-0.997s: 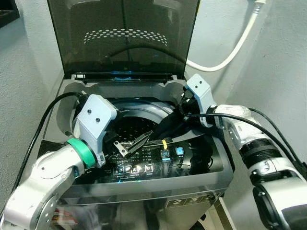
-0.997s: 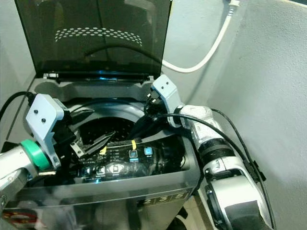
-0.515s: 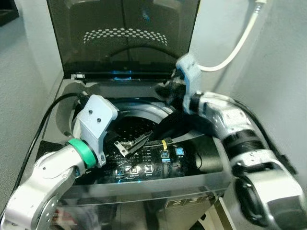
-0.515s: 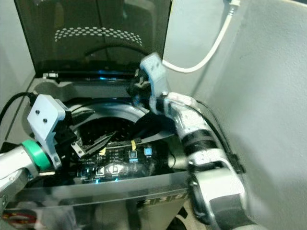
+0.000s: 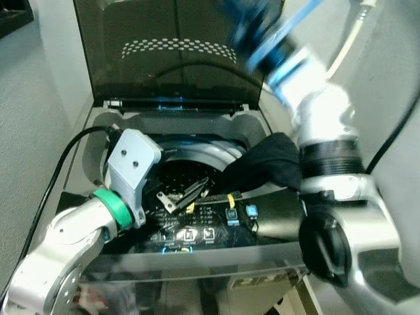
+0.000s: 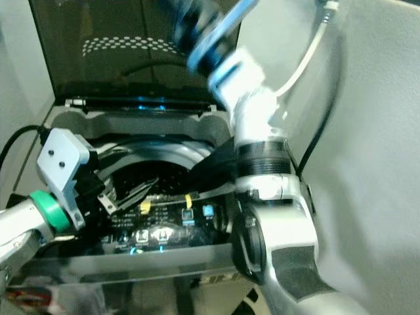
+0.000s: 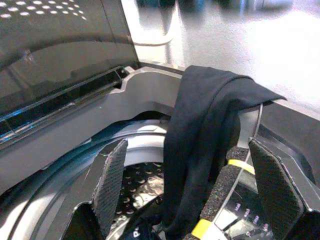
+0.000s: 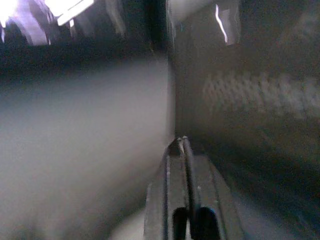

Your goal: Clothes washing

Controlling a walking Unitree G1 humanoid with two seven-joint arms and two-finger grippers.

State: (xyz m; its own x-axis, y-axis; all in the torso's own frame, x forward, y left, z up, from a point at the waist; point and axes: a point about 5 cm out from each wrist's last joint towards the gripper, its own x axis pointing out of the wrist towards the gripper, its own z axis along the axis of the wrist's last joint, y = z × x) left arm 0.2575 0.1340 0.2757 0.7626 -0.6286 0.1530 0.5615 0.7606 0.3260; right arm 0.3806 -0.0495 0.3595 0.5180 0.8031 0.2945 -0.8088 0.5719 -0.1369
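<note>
Two black fingers [image 7: 112, 185] of the left gripper [image 5: 187, 195] stand spread apart over the mouth of the washing machine [image 5: 98, 128], empty, their tips low above the drum [image 5: 177, 174] near its front edge. The right gripper [image 8: 184, 150] is raised high in front of the upright dark lid [image 5: 170, 59], blurred in the eye views; its fingers are pressed together with nothing between them. A dark garment [image 5: 266, 164] lies draped over the tub's right rim, one end on the rim top, the other hanging down into the drum, beside the right arm. The perforated drum is dark; what lies at its bottom cannot be made out. A lit control panel [image 5: 197, 233] runs along the front edge. A white hose [image 5: 344, 46] curves along the wall behind.
</note>
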